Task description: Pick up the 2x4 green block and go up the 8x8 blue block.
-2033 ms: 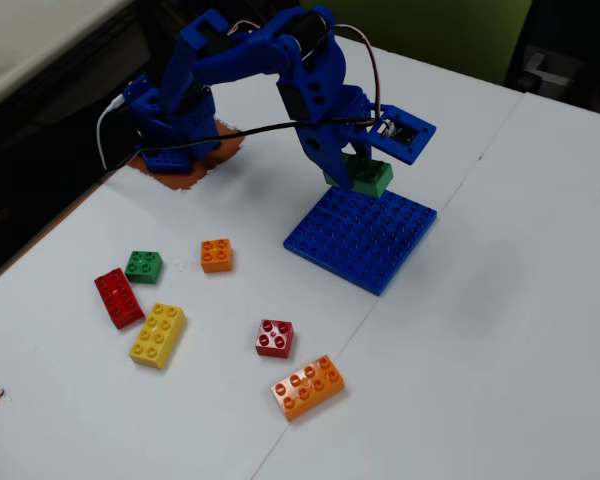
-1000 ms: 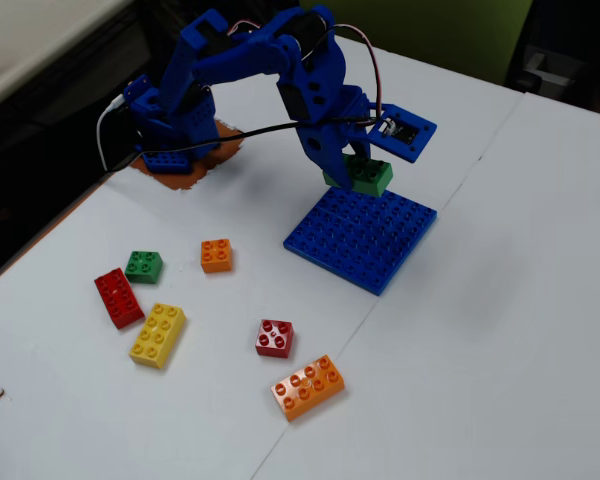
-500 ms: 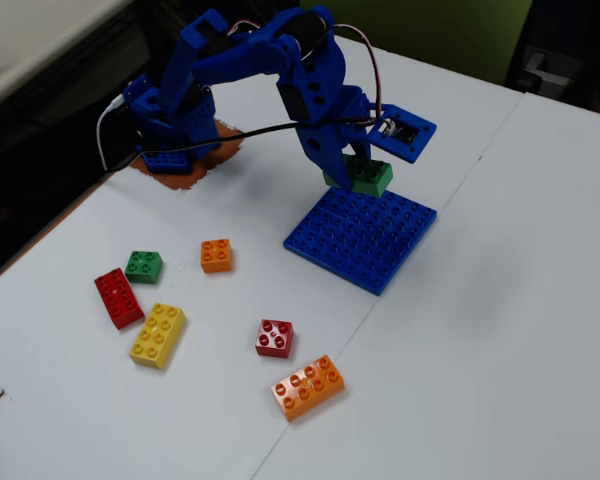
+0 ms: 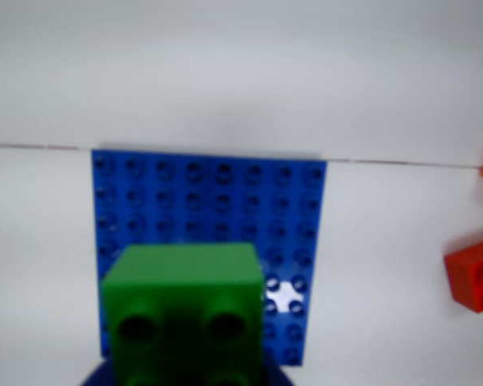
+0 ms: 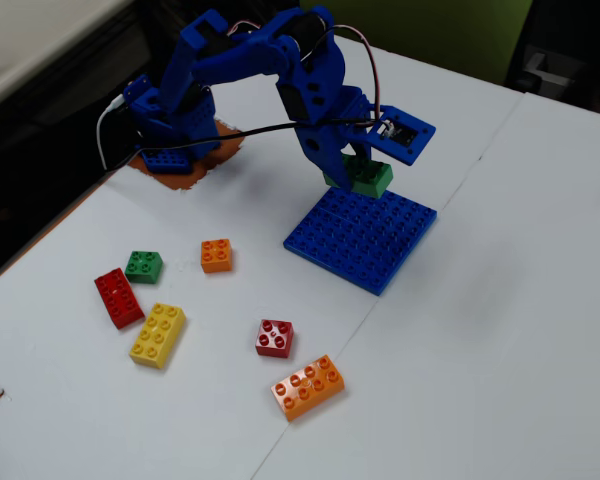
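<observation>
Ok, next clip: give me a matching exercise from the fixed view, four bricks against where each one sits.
Things:
1. 2x4 green block
2. yellow brick
3. small green brick
4. long orange brick

Places:
A. nearest the bottom edge of the fixed view
B. in the gripper, above the 8x8 blue block
C. beside the long red brick, just below it
D. just above that red brick's upper end

Pairs: 1-B, 2-C, 3-D, 4-A

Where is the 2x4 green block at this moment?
The 2x4 green block is held in the end effector, just above the far edge of the 8x8 blue block in the fixed view; the wrist view shows it low and left of centre.
</observation>
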Tool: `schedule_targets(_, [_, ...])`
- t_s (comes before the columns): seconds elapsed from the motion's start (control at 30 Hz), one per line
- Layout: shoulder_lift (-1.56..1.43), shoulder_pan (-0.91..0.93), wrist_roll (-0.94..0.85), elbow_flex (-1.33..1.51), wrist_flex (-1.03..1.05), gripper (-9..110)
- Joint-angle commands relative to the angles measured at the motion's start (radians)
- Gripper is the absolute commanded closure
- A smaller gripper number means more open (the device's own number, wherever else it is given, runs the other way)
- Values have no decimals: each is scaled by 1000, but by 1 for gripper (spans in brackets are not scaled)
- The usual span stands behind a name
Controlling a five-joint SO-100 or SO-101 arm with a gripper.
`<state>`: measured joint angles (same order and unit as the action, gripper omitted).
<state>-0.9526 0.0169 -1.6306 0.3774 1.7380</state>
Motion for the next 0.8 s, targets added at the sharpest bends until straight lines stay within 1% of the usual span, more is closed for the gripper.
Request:
schedule_targets(0.0, [-12, 5, 0, -43, -17, 101])
schedule_targets(0.77, [-20, 6, 14, -43, -26, 101])
